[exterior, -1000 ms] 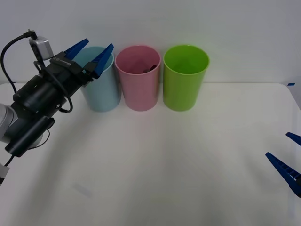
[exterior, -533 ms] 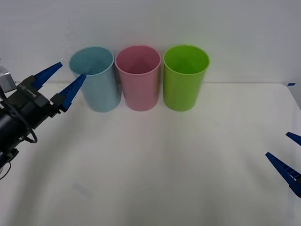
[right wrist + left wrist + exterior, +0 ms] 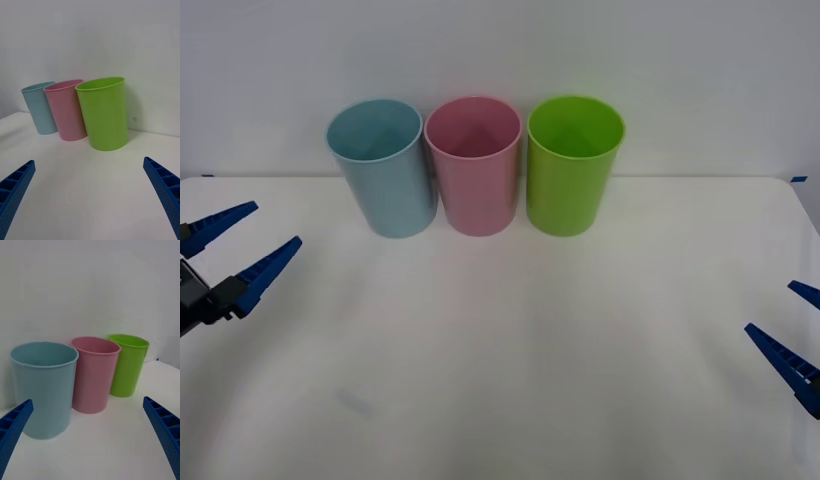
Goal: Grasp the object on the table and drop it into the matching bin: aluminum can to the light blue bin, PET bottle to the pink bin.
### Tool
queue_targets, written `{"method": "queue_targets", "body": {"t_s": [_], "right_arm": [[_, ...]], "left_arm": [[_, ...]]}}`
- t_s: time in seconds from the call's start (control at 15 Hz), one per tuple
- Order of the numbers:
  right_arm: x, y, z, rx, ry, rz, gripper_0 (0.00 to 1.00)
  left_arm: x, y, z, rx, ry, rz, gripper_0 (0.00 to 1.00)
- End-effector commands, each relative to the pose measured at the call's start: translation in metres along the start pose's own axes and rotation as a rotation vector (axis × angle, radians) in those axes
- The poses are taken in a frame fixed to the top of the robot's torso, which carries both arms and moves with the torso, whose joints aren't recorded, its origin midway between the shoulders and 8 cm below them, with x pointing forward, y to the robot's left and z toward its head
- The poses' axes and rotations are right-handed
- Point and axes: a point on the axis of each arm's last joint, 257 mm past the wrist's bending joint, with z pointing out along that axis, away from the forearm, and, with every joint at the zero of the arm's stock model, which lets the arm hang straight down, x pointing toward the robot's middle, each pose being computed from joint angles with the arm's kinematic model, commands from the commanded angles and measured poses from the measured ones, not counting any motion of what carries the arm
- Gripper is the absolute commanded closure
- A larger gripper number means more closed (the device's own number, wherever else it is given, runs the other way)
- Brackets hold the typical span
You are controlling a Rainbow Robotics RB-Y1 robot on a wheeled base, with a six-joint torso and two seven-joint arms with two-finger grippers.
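**Left arm drawn back from the bins**

Since a second ago, we see the left gripper (image 3: 242,247) has pulled away from the rim of the light blue bin (image 3: 383,170) and now hovers high over the surface (image 3: 510,350), well to the left of that bin and nearer the robot. Its jaws are spread wide with nothing between them; in the left wrist view the two blue ribbed fingers (image 3: 13,427) stand apart at the corners.

We take the pink bin (image 3: 474,168) as our landmark. It stands upright at the far side of the white surface, a tall round pale pink cup tapering toward its base. Just to its left, touching or nearly touching at the rim, stands the light blue bin, of the same shape. Just to its right stands a bright green bin (image 3: 572,165), again the same shape. All three form one row against the white wall.

A second ago a dark shape showed inside the pink bin's mouth; now we cannot make out the PET bottle there, and we cannot tell what lies in its depth.

The right gripper (image 3: 802,335) hovers far to the right of the pink bin and nearer the robot, unmoved, its jaws likewise spread and holding nothing.
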Motion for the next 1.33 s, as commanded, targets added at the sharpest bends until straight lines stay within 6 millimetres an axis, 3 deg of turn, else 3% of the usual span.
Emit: {"method": "queue_targets", "body": {"t_s": [0.07, 0.47, 1.0, 1.33], "right_arm": [[0.000, 0.000, 0.000, 0.000, 0.000, 0.000, 0.00], [0.000, 0.000, 0.000, 0.000, 0.000, 0.000, 0.00], [0.000, 0.000, 0.000, 0.000, 0.000, 0.000, 0.00], [0.000, 0.000, 0.000, 0.000, 0.000, 0.000, 0.00]], "left_arm": [[0.022, 0.013, -0.028, 0.015, 0.090, 0.024, 0.00], [0.053, 0.027, -0.081, 0.049, 0.273, 0.034, 0.00], [0.093, -0.002, -0.138, 0.069, 0.389, -0.034, 0.00], [0.097, -0.014, -0.148, 0.070, 0.369, -0.067, 0.00]]}}
